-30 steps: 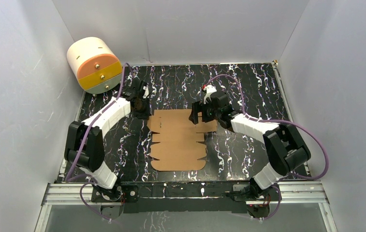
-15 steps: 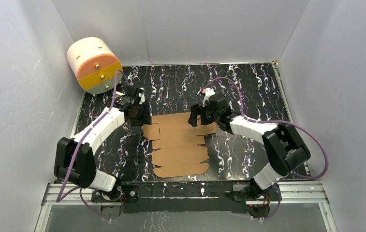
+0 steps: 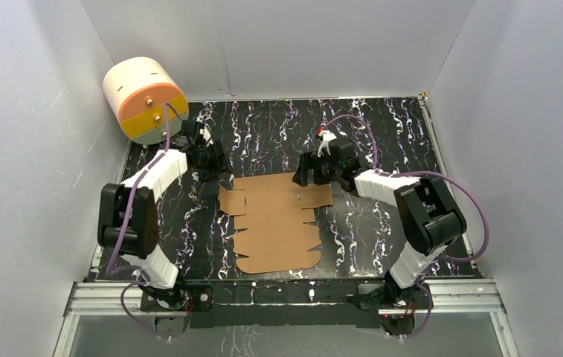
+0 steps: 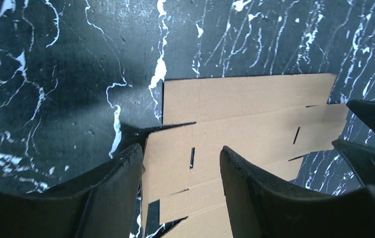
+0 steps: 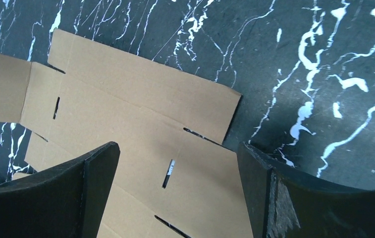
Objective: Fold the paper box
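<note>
Left gripper [image 4: 181, 151] held low at the paper box's [image 3: 274, 223] far-left corner, jaws part-open, empty. Right gripper [image 5: 178, 148] held over the far-right corner, wide open, empty. Sheet laid flat, unfolded.

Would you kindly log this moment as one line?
box: flat, unfolded | left gripper: open, by far-left corner | right gripper: open, by far-right corner

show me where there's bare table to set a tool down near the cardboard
Bare table runs along the far side, between the paper box sheet and the back wall. Also open: the far right corner. Crowded at the sheet's far corners, where the left pincer and right pincer hover, and by the drawer unit.
</note>
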Available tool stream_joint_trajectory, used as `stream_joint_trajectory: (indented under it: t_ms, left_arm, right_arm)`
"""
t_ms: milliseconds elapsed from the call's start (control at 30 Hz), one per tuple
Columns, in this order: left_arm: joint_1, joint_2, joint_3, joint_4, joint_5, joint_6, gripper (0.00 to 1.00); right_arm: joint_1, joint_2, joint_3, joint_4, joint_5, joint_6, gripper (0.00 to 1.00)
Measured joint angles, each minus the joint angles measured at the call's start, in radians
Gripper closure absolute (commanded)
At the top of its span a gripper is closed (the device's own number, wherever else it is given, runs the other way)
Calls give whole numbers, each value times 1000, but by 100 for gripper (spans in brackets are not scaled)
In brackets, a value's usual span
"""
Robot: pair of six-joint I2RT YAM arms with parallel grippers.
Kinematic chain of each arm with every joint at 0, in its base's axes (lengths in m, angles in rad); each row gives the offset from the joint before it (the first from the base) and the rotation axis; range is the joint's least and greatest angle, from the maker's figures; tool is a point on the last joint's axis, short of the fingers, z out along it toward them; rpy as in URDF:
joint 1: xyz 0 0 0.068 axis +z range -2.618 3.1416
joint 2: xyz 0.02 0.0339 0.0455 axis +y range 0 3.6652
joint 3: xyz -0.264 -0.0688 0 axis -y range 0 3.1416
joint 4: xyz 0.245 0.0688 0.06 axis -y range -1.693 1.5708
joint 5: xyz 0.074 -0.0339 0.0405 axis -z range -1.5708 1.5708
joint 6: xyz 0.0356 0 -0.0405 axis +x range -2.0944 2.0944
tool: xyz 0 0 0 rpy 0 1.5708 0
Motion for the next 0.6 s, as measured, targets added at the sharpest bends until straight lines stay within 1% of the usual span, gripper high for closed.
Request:
stream_joint_trajectory:
  t_ms: [100,267,600]
  left_arm:
    - [14,82,16,18,39,-10,40]
    - [21,167,51,33,74,-21,38]
    - [26,211,61,60,111,-34,38]
  right_arm:
    - [-1,24,0,19,-24,8,3]
    - [-2,77,10,41,-50,21,5]
    - [-8,97,31,75,-84,29,5]
